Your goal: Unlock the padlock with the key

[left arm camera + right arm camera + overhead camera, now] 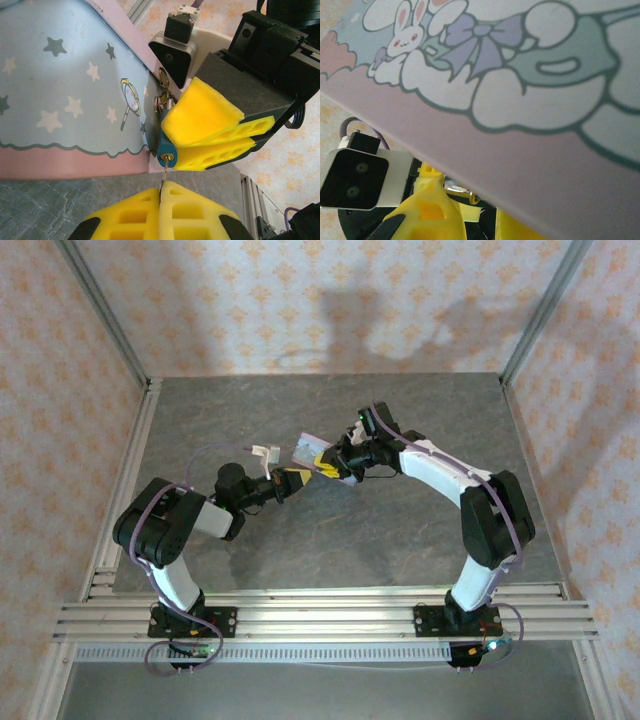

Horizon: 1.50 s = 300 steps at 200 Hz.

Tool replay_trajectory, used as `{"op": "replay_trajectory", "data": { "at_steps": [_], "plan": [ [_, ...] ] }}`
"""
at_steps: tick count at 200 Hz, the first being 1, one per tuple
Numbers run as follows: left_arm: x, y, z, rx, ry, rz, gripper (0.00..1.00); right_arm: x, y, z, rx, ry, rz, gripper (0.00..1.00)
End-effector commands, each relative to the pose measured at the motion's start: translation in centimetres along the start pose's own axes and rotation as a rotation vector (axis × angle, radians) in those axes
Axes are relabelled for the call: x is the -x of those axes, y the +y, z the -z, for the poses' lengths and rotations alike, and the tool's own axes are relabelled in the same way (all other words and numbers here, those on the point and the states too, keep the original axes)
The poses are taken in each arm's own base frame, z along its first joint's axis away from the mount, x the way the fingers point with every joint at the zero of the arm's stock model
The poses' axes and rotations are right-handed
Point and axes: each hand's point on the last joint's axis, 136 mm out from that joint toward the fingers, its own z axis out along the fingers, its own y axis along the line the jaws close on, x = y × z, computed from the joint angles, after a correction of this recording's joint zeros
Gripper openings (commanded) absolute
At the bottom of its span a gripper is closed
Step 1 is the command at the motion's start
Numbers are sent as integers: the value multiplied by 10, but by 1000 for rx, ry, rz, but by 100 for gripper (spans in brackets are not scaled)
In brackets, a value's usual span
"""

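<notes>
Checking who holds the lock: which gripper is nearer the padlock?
Right. The right gripper is clamped on the padlock; the left gripper sits just short of its keyhole end, pinching the key, which points at it.

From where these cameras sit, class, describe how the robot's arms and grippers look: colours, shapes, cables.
The left arm and right arm have white shells between black joints, with lilac cables looping alongside. The left gripper and right gripper carry bright yellow wedge-shaped fingers with rectangular cut-outs on black bodies. Pale grey camera boxes with black faces sit at the wrists.
</notes>
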Motion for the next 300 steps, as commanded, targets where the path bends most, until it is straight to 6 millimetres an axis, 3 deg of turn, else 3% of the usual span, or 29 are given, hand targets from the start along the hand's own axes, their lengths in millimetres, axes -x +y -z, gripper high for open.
{"op": "replay_trajectory", "data": {
  "at_steps": [1, 136, 203, 250, 300],
  "plan": [
    [11, -9, -2, -42, -21, -36, 0, -5, 33, 17, 77, -2, 92, 0],
    [14, -14, -10, -97, 8, 30, 0, -7, 30, 20, 86, 20, 110, 0],
    [10, -4, -16, -62, 3, 60, 0, -7, 29, 17, 89, 32, 110, 0],
    [-1, -9, -41, -80, 25, 84, 0, -9, 15, 7, 19, 13, 140, 0],
    [-1, -8, -47, -81, 27, 140, 0, -16, -10, -13, -70, 23, 178, 0]
  ]
}}
